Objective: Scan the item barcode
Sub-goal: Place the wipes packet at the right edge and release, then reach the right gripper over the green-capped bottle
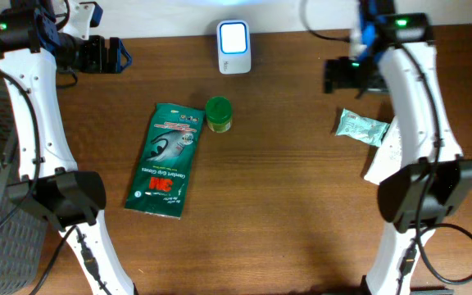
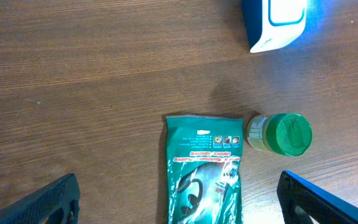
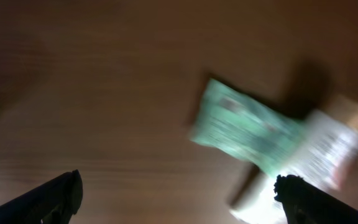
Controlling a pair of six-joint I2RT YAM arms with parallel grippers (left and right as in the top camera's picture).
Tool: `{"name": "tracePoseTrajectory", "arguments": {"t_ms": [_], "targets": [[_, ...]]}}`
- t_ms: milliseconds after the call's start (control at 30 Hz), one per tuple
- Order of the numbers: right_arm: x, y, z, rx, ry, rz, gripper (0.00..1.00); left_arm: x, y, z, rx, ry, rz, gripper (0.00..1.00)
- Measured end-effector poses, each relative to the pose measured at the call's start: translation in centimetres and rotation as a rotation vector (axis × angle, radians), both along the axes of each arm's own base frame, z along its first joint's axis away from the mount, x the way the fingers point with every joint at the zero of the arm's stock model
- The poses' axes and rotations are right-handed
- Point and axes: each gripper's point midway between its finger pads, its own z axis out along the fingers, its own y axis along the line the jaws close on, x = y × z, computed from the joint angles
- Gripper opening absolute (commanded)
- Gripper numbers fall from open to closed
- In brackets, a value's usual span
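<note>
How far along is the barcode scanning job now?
Done, perhaps: a pale green packet and a white packet lie apart at the right, though nothing proves they were scanned. In hand: nothing; the left claw and right claw are open and empty. Remaining: the green 3M pack and the green-lidded jar lie near the lit scanner, not picked up.

Pale green packet (image 3: 247,134): blurred ahead of the right gripper (image 3: 178,190), print unreadable. Green pouch (image 2: 204,171): cut off by the frame edge between the left gripper (image 2: 179,186) jaws.
</note>
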Motion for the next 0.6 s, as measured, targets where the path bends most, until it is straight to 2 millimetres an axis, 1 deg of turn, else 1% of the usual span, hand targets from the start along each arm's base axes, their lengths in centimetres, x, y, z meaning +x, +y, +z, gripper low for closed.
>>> {"name": "tracePoseTrajectory", "arguments": {"t_ms": [33,67,133,200,267,300,367,433,500,600], "targets": [[0.7,2.8,0.3,0.025,-0.037,0.07,0.98,0.0,0.0,0.0,0.0,0.0,0.0,0.99],[1.1,6.3,0.6,0.059,-0.074,0.18,0.98,0.0,0.0,0.0,0.0,0.001,0.0,0.99],[1.9,10.8,1.4,0.078,-0.157,0.356,0.98,0.0,0.0,0.0,0.0,0.0,0.0,0.99],[2.1,15.8,1.8,0.079,-0.229,0.538,1.0,0.0,0.0,0.0,0.0,0.001,0.0,0.99],[2.3,19.7,1.2,0.087,-0.27,0.641,1.0,0.0,0.0,0.0,0.0,0.0,0.0,0.99],[2.1,21.9,-0.4,0.092,-0.259,0.695,1.0,0.0,0.0,0.0,0.0,0.0,0.0,0.99],[2.2,24.6,-3.1,0.093,-0.243,0.749,1.0,0.0,0.0,0.0,0.0,0.0,0.0,0.99],[1.7,26.9,-6.6,0.086,-0.201,0.81,1.0,0.0,0.0,0.0,-0.001,0.001,0.0,0.99],[1.4,27.9,-7.9,0.085,-0.188,0.83,0.99,0.0,0.0,0.0,-0.001,0.001,0.0,0.99],[1.3,28.8,-8.8,0.111,-0.183,0.847,0.97,0.0,0.0,0.0,0.0,0.001,0.0,0.99]]}}
